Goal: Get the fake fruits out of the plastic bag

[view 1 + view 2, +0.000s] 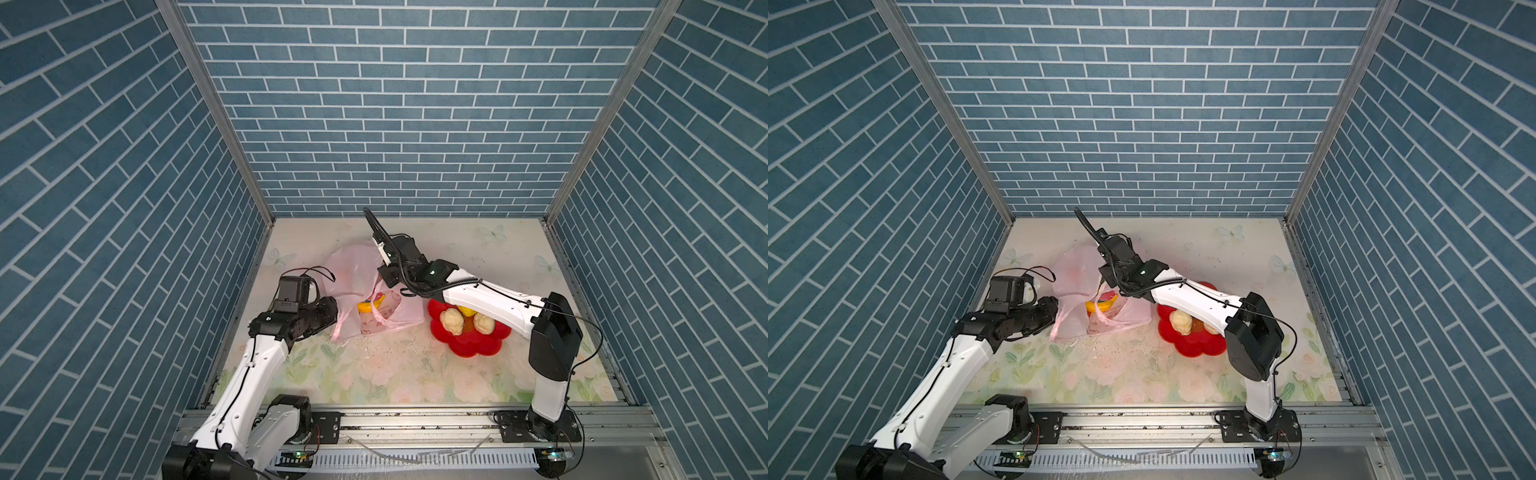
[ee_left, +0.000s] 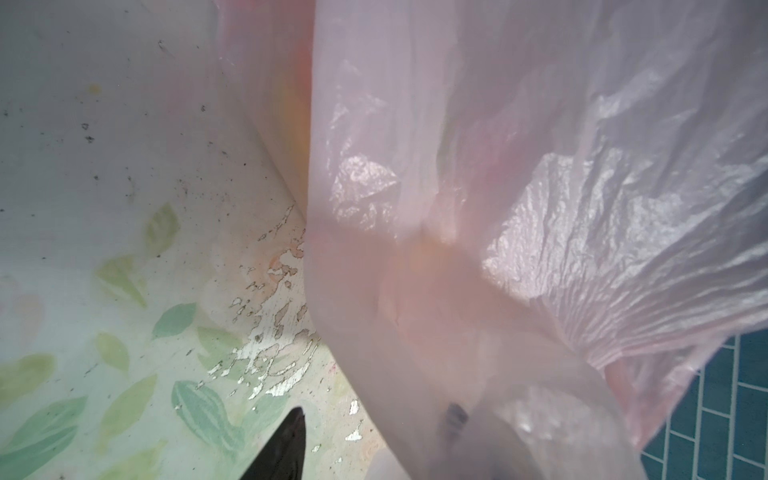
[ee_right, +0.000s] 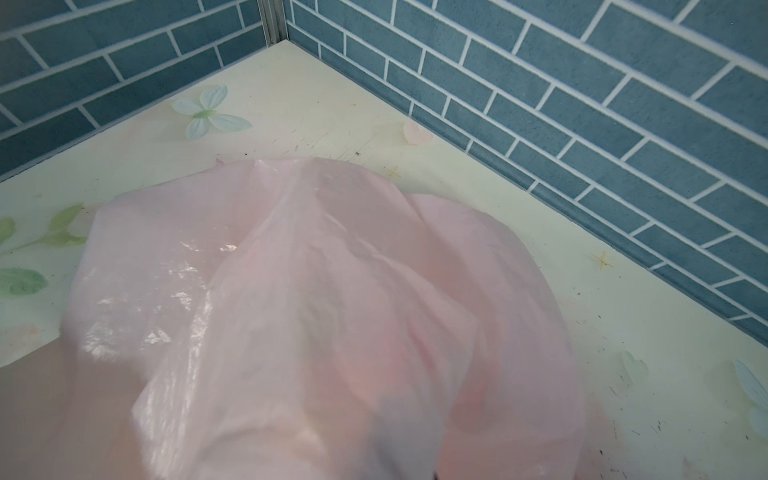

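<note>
The pale-pink plastic bag [image 1: 353, 272] [image 1: 1075, 270] lies left of centre, its far side pulled up. My right gripper [image 1: 380, 252] [image 1: 1100, 246] reaches across and is shut on that raised film; in the right wrist view the bag [image 3: 332, 311] hides its fingers. A yellow fake fruit [image 1: 368, 307] [image 1: 1100, 306] shows in the bag's mouth. My left gripper [image 1: 333, 313] [image 2: 376, 415] is open at the bag's left edge. One finger [image 2: 286, 449] is bare and the other sits behind the film [image 2: 498, 208]. Two cream fruits [image 1: 451, 322] [image 1: 484, 323] and a yellow piece [image 1: 465, 311] lie in the dish.
The red flower-shaped dish [image 1: 473, 348] [image 1: 1196, 348] sits right of the bag, partly under my right forearm. Blue brick walls [image 1: 395, 124] close in the back and both sides. The floral table surface [image 1: 395, 370] stretches toward the front rail.
</note>
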Available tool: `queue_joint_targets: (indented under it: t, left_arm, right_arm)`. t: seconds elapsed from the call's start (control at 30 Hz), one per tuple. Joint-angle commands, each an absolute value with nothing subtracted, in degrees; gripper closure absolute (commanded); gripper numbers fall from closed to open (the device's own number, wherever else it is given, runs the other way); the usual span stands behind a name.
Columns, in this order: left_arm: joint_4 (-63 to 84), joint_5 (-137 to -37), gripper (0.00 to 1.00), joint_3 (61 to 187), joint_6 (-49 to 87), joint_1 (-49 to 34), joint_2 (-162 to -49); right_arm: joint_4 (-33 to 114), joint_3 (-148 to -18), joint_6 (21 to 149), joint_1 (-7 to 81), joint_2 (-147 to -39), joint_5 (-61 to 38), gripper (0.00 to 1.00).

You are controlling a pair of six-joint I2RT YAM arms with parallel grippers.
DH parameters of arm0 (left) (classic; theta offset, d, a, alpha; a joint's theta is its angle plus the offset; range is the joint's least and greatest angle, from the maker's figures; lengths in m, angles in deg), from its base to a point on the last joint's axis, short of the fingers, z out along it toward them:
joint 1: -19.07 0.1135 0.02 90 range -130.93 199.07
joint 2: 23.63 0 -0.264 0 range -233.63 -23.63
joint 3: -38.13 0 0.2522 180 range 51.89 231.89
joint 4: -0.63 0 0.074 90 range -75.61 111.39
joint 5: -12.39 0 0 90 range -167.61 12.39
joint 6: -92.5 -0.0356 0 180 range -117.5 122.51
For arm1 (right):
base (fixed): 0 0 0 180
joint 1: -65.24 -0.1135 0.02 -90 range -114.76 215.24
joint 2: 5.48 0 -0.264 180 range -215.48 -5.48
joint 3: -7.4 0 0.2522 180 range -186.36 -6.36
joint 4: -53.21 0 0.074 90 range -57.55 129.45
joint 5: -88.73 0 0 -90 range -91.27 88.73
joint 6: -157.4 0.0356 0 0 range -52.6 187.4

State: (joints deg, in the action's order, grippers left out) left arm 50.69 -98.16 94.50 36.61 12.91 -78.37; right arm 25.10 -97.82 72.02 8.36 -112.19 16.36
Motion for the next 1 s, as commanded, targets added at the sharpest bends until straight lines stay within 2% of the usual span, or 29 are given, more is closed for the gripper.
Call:
queue_joint_targets:
  t: [0.0,0.3,0.63,0.97]
  left_arm:
    - [50.22,-96.93,0.45,94.30,37.32,13.79,-78.43]
    - [47.40,-97.28,0.43,92.10,39.37,13.79,-78.29]
    - [48.29,-97.89,0.37,84.78,41.91,13.79,-72.92]
    - [41.59,-99.19,0.38,82.43,43.99,13.79,-75.01]
  right_arm:
    - [27.53,-94.99,71.14,7.37,-107.78,18.69,1.00]
    - [29.85,-90.92,71.19,6.10,-104.52,19.56,1.00]
    - [29.98,-93.49,70.41,6.14,-106.15,19.65,1.00]
    - [33.37,-93.86,68.22,5.92,-105.67,16.11,1.00]
